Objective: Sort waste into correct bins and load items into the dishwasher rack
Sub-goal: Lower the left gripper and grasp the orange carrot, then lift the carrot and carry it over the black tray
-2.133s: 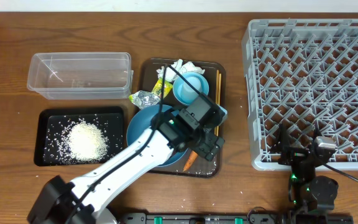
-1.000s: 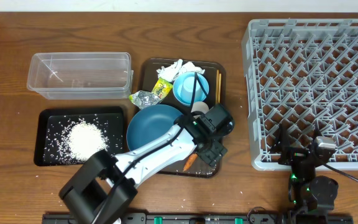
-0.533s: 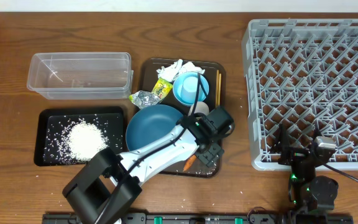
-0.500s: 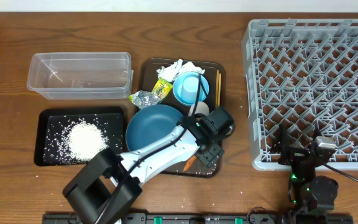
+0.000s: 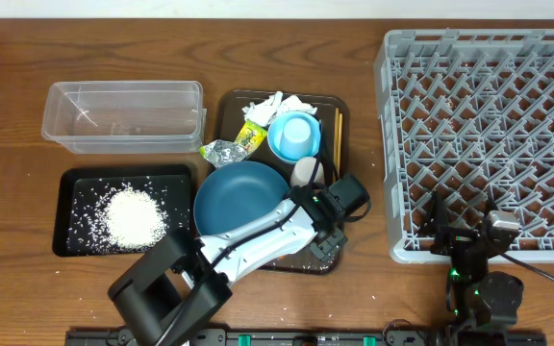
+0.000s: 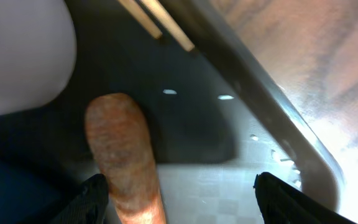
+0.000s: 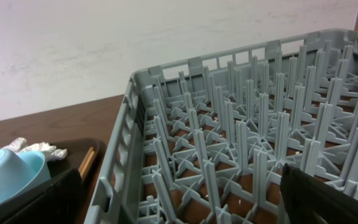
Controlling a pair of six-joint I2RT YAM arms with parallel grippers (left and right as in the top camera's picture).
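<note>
Your left hand (image 6: 182,198) stands wide, straddling the small orange carrot (image 6: 123,149).
Likely firm, light, a bit slick; pinch it across the thick middle.

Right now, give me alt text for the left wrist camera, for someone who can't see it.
An orange carrot lies on the dark tray between the open left jaws, close to one fingertip. A white cup sits at upper left and wooden chopsticks cross the top; wooden table shows beyond the tray's rim.
</note>
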